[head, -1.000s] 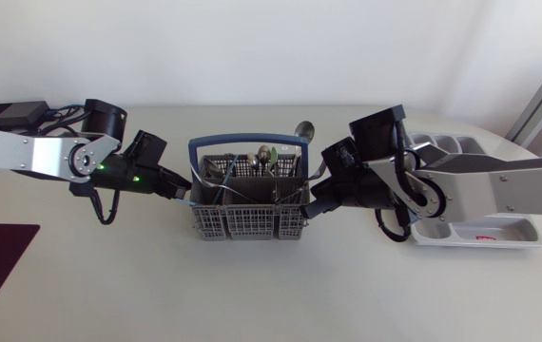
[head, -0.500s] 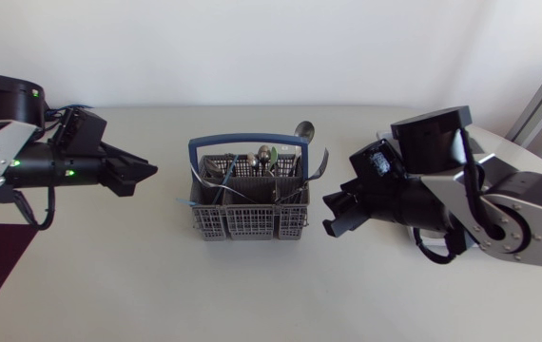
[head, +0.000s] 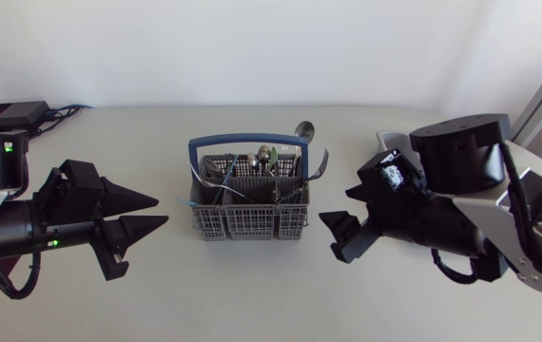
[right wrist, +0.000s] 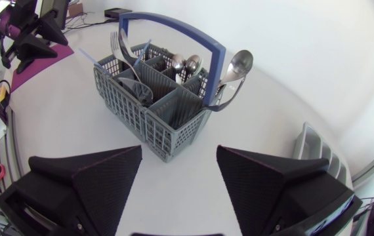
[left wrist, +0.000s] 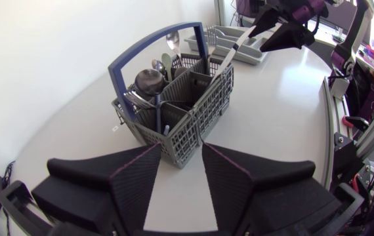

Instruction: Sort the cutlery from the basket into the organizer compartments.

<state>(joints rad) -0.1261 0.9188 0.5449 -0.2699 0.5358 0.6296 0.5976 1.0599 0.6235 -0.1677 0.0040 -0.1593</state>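
The grey cutlery basket [head: 247, 211] with a blue handle stands mid-table, holding spoons, forks and a large spoon [head: 304, 130] that leans out at its right end. My left gripper [head: 160, 212] is open and empty, a short way left of the basket and pointing at it. Right of the basket, my right gripper [head: 335, 207] is open and empty too. From the left wrist the basket [left wrist: 180, 98] lies ahead of the open left gripper [left wrist: 182, 172], with the grey organizer [left wrist: 239, 46] beyond it. From the right wrist the basket [right wrist: 161, 92] lies ahead of the open right gripper [right wrist: 177, 176].
The organizer's corner [right wrist: 305, 141] shows beside my right gripper; in the head view my right arm hides most of it. A black box with cables [head: 9, 114] sits at the back left. A dark purple mat [right wrist: 33, 69] lies at the table's left side.
Both grippers were shut against the basket's ends a second ago. They have since pulled away sideways and toward the table's front, and both have opened.
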